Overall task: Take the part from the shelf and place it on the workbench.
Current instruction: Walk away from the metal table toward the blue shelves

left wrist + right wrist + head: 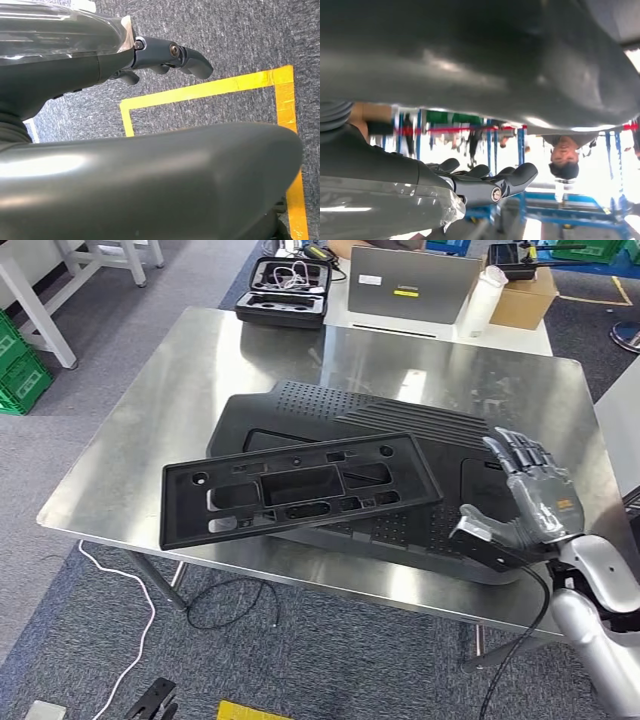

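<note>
Fingers spread, my right hand hovers empty above the lower panel's corner. To its left, the black part lies across that panel on the workbench. It looks stiff, light and awkwardly wide; I'd grasp an edge or cutout.

A flat black moulded plastic frame panel — rectangular, with several cut-out windows and small round holes — lies slightly askew atop a larger black plastic cover panel with perforated and ribbed areas. Both rest on the bare steel workbench; the frame's near left corner appears to reach close to the bench's front edge — hard to judge.
</note>
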Controlling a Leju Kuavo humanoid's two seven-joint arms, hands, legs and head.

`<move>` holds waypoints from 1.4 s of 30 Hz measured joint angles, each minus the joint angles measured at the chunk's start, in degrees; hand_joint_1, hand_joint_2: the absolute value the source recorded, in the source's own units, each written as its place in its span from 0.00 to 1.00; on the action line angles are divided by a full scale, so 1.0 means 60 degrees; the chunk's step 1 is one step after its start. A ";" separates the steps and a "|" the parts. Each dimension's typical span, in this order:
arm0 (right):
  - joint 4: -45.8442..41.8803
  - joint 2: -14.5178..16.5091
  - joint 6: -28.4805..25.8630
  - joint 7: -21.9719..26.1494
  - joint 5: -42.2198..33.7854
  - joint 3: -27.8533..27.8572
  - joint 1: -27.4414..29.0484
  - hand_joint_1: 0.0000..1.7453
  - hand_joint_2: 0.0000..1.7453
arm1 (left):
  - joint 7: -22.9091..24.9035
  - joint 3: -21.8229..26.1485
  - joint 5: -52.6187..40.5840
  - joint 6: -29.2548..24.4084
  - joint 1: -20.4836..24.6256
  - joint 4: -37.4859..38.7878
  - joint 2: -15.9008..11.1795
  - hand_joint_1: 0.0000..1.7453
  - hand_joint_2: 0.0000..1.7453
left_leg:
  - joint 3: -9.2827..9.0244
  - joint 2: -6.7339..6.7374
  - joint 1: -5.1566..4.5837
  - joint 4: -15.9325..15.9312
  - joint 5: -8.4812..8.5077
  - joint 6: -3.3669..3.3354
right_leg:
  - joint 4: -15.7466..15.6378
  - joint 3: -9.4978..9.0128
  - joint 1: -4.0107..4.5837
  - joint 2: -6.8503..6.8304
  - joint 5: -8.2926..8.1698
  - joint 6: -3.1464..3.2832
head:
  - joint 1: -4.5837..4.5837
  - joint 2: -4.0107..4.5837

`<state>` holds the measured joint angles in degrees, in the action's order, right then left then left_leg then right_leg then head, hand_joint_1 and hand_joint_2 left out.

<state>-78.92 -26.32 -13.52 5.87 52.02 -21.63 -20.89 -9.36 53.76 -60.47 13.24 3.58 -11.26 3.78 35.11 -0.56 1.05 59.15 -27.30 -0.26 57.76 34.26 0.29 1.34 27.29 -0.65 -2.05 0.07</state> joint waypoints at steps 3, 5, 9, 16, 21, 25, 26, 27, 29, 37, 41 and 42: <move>-0.0180 0.0005 -0.0061 0.0371 -0.0720 0.0797 0.0461 0.00 0.00 | -0.0025 0.0028 -0.0036 0.0019 -0.0012 0.0000 0.0000 0.00 0.00 | 0.0003 -0.0001 -0.0001 0.0000 -0.0001 -0.0001 | 0.0000 0.0000 -0.0001 0.0001 0.0001 -0.0002 | 0.0001 0.0000; -0.0270 0.0005 -0.0048 0.0473 -0.0802 0.1170 0.0665 0.00 0.00 | -0.0045 0.0042 -0.0044 0.0019 -0.0001 0.0000 0.0000 0.00 0.00 | 0.0002 0.0000 -0.0001 0.0000 -0.0001 -0.0001 | 0.0000 0.0000 -0.0001 0.0006 0.0001 -0.0002 | 0.0001 0.0000; -0.0385 0.0033 0.0003 0.0535 -0.0804 0.1578 0.0873 0.00 0.00 | -0.0066 0.0055 -0.0057 0.0019 0.0007 0.0000 0.0000 0.00 0.00 | -0.0001 0.0001 0.0001 0.0000 -0.0001 0.0000 | 0.0000 0.0000 0.0000 0.0004 0.0001 -0.0002 | 0.0003 0.0000; -0.0467 0.0136 0.0555 0.0953 -0.2544 0.2496 0.1230 0.00 0.00 | -0.0195 0.0056 -0.0144 0.0187 0.0014 0.0000 0.0046 0.00 0.00 | -0.0001 -0.0001 0.0000 0.0000 0.0000 0.0000 | 0.0000 -0.0001 0.0000 -0.0001 0.0001 -0.0002 | 0.0003 0.0000; -0.0475 0.0230 0.1323 0.1618 -0.4040 0.3782 0.1619 0.00 0.00 | -0.0283 0.0059 -0.0212 0.0194 0.0023 0.0000 0.0126 0.00 0.00 | 0.0002 0.0000 -0.0006 0.0000 -0.0002 -0.0003 | -0.0001 0.0000 -0.0004 -0.0002 0.0002 -0.0003 | 0.0000 0.0000; -0.0522 0.0318 0.1660 0.1658 -0.4322 0.4490 0.1865 0.00 0.00 | -0.0294 0.0075 -0.0195 0.0194 0.0027 0.0000 0.0166 0.00 0.00 | 0.0000 0.0000 -0.0007 0.0000 -0.0003 -0.0003 | -0.0002 0.0000 -0.0005 -0.0001 0.0002 -0.0003 | 0.0001 0.0000; -0.0533 0.0326 0.1736 0.1622 -0.4377 0.4621 0.1905 0.00 0.00 | -0.0298 0.0081 -0.0178 0.0194 0.0029 0.0000 0.0175 0.00 0.00 | -0.0001 0.0000 -0.0007 0.0000 -0.0003 -0.0003 | -0.0002 0.0000 -0.0005 -0.0001 0.0001 -0.0003 | 0.0002 0.0000; -0.0547 0.0331 0.1802 0.1579 -0.4428 0.4749 0.1943 0.00 0.00 | -0.0300 0.0089 -0.0158 0.0194 0.0030 0.0000 0.0182 0.00 0.00 | -0.0002 0.0000 -0.0006 0.0000 -0.0003 -0.0003 | -0.0002 0.0000 -0.0005 0.0000 0.0001 -0.0003 | 0.0003 0.0000; -0.0568 0.0336 0.1871 0.1512 -0.4494 0.4988 0.2020 0.00 0.00 | -0.0295 0.0113 -0.0127 0.0194 0.0031 0.0000 0.0196 0.00 0.00 | -0.0003 0.0001 -0.0005 0.0000 -0.0003 -0.0003 | -0.0002 0.0000 -0.0004 -0.0001 0.0001 -0.0003 | 0.0003 0.0000; -0.0564 0.0370 0.2153 0.1496 -0.4864 0.5735 0.2323 0.00 1.00 | -0.0157 0.0274 -0.0040 0.0136 0.0038 0.0000 0.0205 0.00 0.00 | -0.0002 0.0001 -0.0004 -0.0001 -0.0003 -0.0003 | -0.0002 0.0002 -0.0003 0.0000 0.0002 -0.0003 | 0.0003 0.0000; -0.0514 0.0434 0.2202 0.1572 -0.5092 0.6142 0.2501 0.00 1.00 | -0.0149 0.0354 0.0001 0.0120 0.0042 0.0000 0.0204 0.00 0.00 | -0.0001 0.0001 -0.0005 -0.0001 -0.0003 -0.0003 | -0.0002 0.0002 -0.0004 -0.0001 0.0003 -0.0004 | 0.0003 0.0000; -0.0489 0.0448 0.2200 0.1590 -0.5132 0.6257 0.2550 0.00 1.00 | -0.0149 0.0373 0.0019 0.0100 0.0043 0.0000 0.0204 0.00 0.00 | -0.0001 0.0001 -0.0006 0.0000 -0.0003 -0.0004 | -0.0002 0.0002 -0.0005 -0.0001 0.0003 -0.0004 | 0.0004 0.0000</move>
<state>-81.85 -23.63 -0.32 15.41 21.22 15.91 -5.60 -10.25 56.00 -60.36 13.84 3.84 -11.26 5.01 35.11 -0.56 1.02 59.15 -27.32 -0.28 57.75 34.27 0.26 1.34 27.31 -0.67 -2.03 0.07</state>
